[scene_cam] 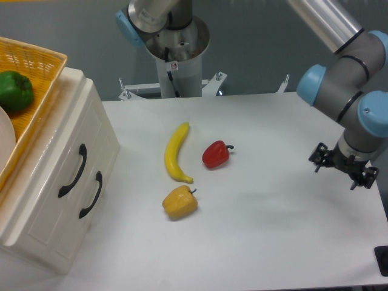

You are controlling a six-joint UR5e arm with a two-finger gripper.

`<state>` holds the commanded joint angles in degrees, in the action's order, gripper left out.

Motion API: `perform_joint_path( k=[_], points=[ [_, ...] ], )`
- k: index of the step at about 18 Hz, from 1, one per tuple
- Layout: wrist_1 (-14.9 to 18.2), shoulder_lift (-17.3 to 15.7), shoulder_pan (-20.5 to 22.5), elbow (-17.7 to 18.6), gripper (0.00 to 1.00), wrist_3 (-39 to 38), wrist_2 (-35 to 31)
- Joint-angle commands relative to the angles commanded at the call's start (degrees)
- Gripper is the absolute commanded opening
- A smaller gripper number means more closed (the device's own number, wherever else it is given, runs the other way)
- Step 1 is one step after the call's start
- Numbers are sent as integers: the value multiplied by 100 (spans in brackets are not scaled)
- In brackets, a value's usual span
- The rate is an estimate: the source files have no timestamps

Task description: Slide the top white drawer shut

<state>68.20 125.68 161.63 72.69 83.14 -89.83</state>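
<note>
Here, the glossy white cabinet's top white drawer (pixel 73 159) with curved black handle sat at table's left | rigid, slick; best pushed on its flat front | two-finger gripper (pixel 343 167) hovered far right, jaw state unclear.

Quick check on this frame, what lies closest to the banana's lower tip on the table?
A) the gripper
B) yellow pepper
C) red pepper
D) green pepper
B: the yellow pepper lies just below the lower tip of the banana; the red pepper is off to the side, the green pepper is in the basket, and the gripper is far across the table.
</note>
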Motion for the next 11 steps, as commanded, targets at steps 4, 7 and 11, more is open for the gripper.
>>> perform_joint_path(
  k=[4,7,11],
  points=[
    [69,149,87,-376,100,18,491],
    [220,211,176,-475,100,367,563],
    [211,220,237,-413,100,571,581]
  ],
)
